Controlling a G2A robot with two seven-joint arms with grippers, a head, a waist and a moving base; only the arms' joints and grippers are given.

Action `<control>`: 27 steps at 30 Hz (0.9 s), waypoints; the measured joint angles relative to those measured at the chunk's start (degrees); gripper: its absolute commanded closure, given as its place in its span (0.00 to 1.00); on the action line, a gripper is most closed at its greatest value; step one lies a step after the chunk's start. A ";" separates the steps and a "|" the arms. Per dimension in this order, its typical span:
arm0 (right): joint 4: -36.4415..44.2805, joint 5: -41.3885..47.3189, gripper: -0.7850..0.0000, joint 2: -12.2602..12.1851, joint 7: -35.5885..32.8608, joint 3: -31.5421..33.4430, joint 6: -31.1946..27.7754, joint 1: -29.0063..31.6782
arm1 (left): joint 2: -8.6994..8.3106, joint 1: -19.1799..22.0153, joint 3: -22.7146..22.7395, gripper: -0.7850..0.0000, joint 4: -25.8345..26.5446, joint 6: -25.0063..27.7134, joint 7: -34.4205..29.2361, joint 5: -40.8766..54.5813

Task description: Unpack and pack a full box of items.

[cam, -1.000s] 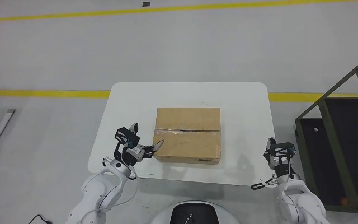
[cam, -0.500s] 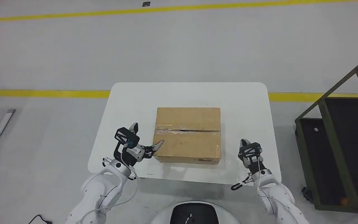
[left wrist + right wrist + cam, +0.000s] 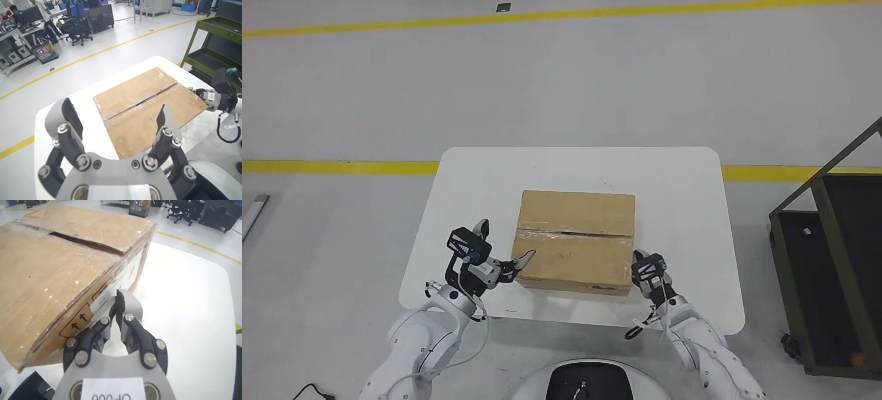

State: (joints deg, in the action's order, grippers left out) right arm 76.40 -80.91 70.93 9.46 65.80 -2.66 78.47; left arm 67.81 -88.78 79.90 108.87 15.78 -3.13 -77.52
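A brown cardboard box (image 3: pixel 578 238) sits in the middle of the white table (image 3: pixel 682 190), its two top flaps closed with a dark slit (image 3: pixel 81 240) between them and clear tape over the seam. My left gripper (image 3: pixel 501 252) is open at the box's near left corner, one fingertip (image 3: pixel 163 113) over the flap's edge. My right gripper (image 3: pixel 638 268) is shut and empty, pressed against the box's near right side wall (image 3: pixel 105 294). The left wrist view shows the box (image 3: pixel 147 106) with the right gripper (image 3: pixel 198 92) at its far corner.
A green metal cart (image 3: pixel 832 250) stands off the table to the right. Yellow floor lines (image 3: pixel 342 166) run behind the table. Bare table surface (image 3: pixel 185 298) lies to the right of the box.
The right arm has swung in from the table's right front corner to the box's near right corner. The left arm has stayed put, and the box has shifted slightly to the left.
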 measured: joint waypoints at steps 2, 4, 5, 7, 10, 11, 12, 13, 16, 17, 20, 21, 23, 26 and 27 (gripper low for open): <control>-0.18 0.22 1.00 0.15 0.26 -0.40 -0.32 -0.11 | 0.00 0.00 0.00 0.00 0.00 0.00 0.00 0.00; -0.12 0.44 1.00 0.23 0.53 -0.56 -0.99 -0.05 | 0.00 0.00 0.00 0.00 0.00 0.00 0.00 0.00; -0.09 0.70 1.00 0.25 0.72 -0.50 -1.24 0.02 | 0.00 0.00 0.00 0.00 0.00 0.00 0.00 0.00; 0.03 1.52 1.00 0.26 1.17 -0.03 -1.33 0.32 | 0.00 0.00 0.00 0.00 0.00 0.00 0.00 0.00; 1.03 1.91 1.00 0.05 1.86 1.73 0.12 1.28 | 0.00 0.00 0.00 0.00 0.00 0.00 0.00 0.00; 1.56 2.16 1.00 -0.07 2.02 2.59 0.71 1.77 | 0.00 0.00 0.00 0.00 0.00 0.00 0.00 0.00; 2.19 2.45 1.00 -0.21 2.12 3.59 1.30 2.34 | 0.01 0.04 -0.05 0.00 0.02 -0.05 0.03 0.09; 3.17 2.96 1.00 -0.43 2.12 5.12 2.07 3.22 | 0.08 0.29 -0.37 0.00 0.11 -0.15 0.11 0.48; 6.31 3.99 1.00 -1.07 1.52 9.42 3.46 5.74 | 0.35 2.40 -2.42 0.00 -0.12 -0.18 -0.51 0.15; 7.31 3.99 1.00 -1.27 1.33 10.70 3.75 6.53 | 0.47 3.31 -3.33 0.00 -0.44 -0.11 -0.78 0.13; 10.44 3.14 1.00 -1.88 0.94 14.59 4.30 9.10 | 0.93 7.01 -7.06 0.00 -2.13 0.91 -2.40 -0.74; 11.30 2.80 1.00 -2.04 0.91 15.66 4.44 9.83 | 1.07 8.33 -8.26 0.00 -2.86 1.25 -3.37 -1.47; 13.08 1.78 1.00 -2.38 0.98 17.92 4.73 11.42 | 1.51 11.52 -10.98 0.00 -4.61 1.48 -5.15 -2.19; 15.06 0.49 1.00 -2.69 1.02 20.38 5.07 13.36 | 2.18 16.00 -14.54 0.00 -7.67 1.80 -6.52 -3.44; 15.54 0.33 1.00 -2.74 0.98 20.93 5.14 13.85 | 2.39 17.20 -15.51 0.00 -8.70 1.65 -6.85 -3.82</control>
State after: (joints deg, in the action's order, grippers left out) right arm 91.94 -80.58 68.18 10.45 86.72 2.49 92.32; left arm 70.20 -71.58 64.40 100.17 17.43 -9.98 -81.34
